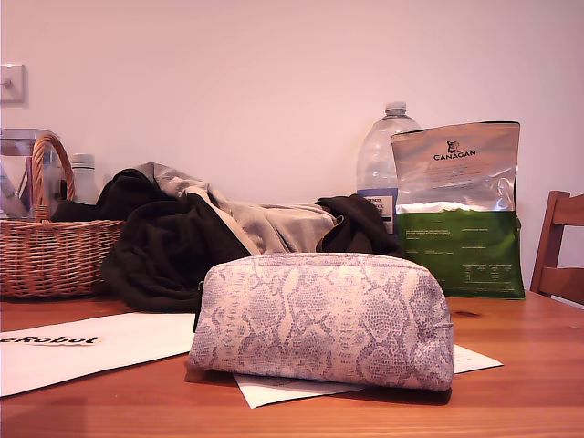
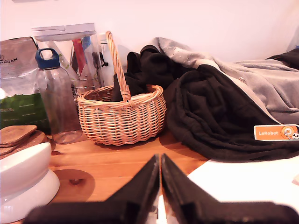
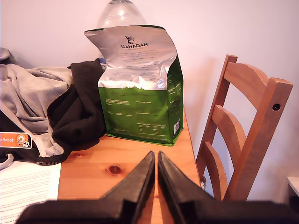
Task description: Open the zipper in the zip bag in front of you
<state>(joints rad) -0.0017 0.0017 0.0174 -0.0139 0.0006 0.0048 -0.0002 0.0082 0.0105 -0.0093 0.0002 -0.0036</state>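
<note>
At table centre in the exterior view: the zip bag (image 1: 324, 318), soft, dome-topped, lilac-and-cream snakeskin print, lying partly on white paper sheets (image 1: 91, 347). A small dark tab shows at its end toward the exterior view's left; the zipper line itself is not discernible. Table (image 1: 529, 383) is warm, knotted wood. Behind the bag: a crumpled heap of black fleece and grey cloth (image 1: 182, 237); a woven wicker basket (image 1: 50, 246) at the exterior view's left; a glossy green-and-silver foil bag (image 1: 461, 210) and clear plastic bottle (image 1: 385, 160) toward its right. My first end effector (image 2: 160, 161), black tapered fingers, tips together, nothing between. My second end effector (image 3: 156, 156) likewise closed and empty, facing the foil bag beside a wooden chair (image 3: 243, 126).
</note>
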